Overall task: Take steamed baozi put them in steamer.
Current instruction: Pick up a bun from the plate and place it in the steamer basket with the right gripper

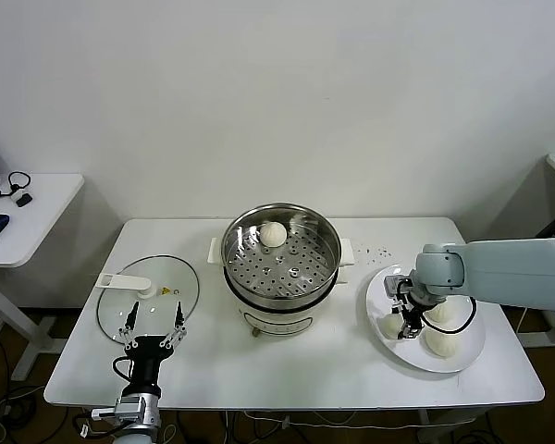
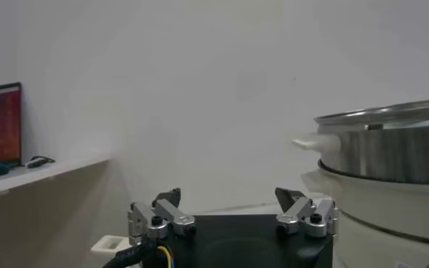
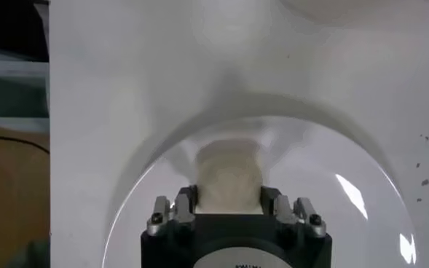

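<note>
The steamer (image 1: 282, 259) stands mid-table with one steamed baozi (image 1: 273, 234) on its perforated tray, toward the back. On the right, my right gripper (image 1: 409, 319) is down on the white plate (image 1: 381, 282) among three buns (image 1: 390, 326), (image 1: 441, 343), (image 1: 441, 312). In the right wrist view its fingers press both sides of a cream baozi (image 3: 229, 175) resting on the plate (image 3: 331, 167). My left gripper (image 1: 153, 326) waits open near the table's front left, and the left wrist view shows its spread fingertips (image 2: 232, 198) empty with the steamer (image 2: 396, 146) beyond.
A flat glass lid (image 1: 148, 296) with a white handle lies left of the steamer, just behind the left gripper. A side desk (image 1: 28, 208) with a mouse stands at far left. A white wall runs behind the table.
</note>
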You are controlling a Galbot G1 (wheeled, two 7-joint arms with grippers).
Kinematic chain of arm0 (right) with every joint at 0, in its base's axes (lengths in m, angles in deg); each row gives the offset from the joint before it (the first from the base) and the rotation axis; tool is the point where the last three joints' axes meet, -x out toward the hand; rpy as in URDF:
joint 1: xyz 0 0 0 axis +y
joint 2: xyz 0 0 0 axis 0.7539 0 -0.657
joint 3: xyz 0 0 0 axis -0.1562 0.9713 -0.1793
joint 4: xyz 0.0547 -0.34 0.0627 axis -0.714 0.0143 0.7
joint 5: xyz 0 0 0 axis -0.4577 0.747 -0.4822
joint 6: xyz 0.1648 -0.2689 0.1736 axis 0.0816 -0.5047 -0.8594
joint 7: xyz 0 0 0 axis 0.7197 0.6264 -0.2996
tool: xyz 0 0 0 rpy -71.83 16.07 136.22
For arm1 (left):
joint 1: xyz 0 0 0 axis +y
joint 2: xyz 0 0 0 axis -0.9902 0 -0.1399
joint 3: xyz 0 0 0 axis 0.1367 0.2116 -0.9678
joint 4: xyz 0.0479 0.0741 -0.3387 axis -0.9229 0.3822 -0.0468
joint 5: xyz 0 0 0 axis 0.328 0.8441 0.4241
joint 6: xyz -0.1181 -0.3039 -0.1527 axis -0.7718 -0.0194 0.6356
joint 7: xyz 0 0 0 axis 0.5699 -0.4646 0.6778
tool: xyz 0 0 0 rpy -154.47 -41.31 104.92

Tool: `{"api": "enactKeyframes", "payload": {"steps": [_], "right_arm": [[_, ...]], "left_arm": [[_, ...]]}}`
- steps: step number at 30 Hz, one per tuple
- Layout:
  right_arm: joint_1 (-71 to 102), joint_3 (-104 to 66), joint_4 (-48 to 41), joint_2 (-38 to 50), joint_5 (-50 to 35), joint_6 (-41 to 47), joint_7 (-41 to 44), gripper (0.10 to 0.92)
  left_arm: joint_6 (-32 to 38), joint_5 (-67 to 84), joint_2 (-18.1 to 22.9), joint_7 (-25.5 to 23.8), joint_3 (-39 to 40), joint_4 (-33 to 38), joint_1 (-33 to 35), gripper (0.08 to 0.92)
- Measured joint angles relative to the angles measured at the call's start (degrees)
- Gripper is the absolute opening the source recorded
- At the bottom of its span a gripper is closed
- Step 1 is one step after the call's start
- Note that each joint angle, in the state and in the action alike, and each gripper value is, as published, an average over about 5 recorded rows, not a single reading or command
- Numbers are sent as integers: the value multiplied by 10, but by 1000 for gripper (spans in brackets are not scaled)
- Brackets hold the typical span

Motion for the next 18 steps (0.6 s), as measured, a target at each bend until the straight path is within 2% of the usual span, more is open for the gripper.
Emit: {"api": "enactKeyframes", "payload": {"steps": [18], "right_arm": [[-250, 102, 74, -53, -93, -30, 53, 565]], "left_arm": [[-8, -2, 0, -3, 12, 4, -4, 823]]}}
